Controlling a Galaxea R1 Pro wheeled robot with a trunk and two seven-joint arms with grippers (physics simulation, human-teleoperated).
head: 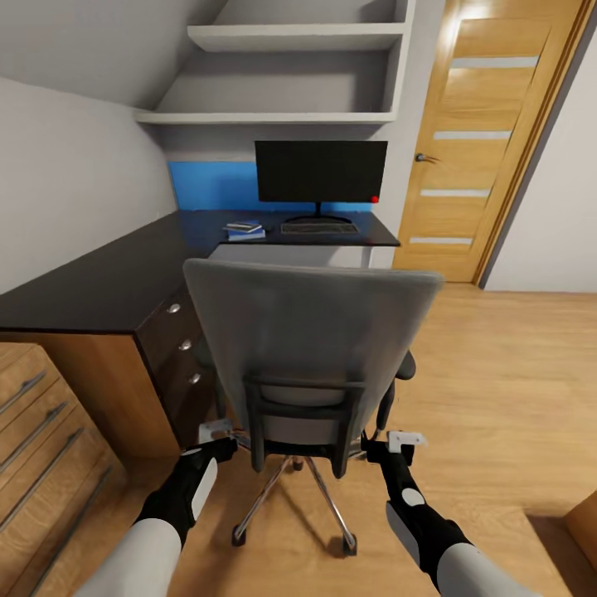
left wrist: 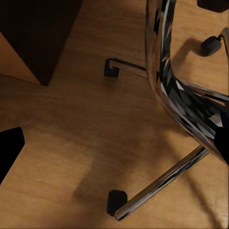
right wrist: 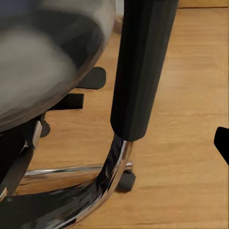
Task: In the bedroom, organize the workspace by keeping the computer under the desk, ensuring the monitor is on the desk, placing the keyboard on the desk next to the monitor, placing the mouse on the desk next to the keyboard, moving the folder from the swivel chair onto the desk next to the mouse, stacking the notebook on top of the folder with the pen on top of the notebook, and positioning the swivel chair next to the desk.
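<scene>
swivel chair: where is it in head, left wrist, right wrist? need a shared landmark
Head: swivel chair at centre, back toward the camera, facing the desk.
Left wrist: its chrome frame and wheeled spokes over the floor.
Right wrist: grey seat and black armrest close up.
Shared landmark: the light wood floor.

White shelves (head: 290, 79) up top, blue panel (head: 211, 184) below. Wood door (head: 481, 141) sits shut. Drawer chest (head: 41, 448) nearby.

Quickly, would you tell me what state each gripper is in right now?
Left gripper: beside the swivel chair, jaws' state cannot be told.
Right gripper: the same, cannot be told.
</scene>
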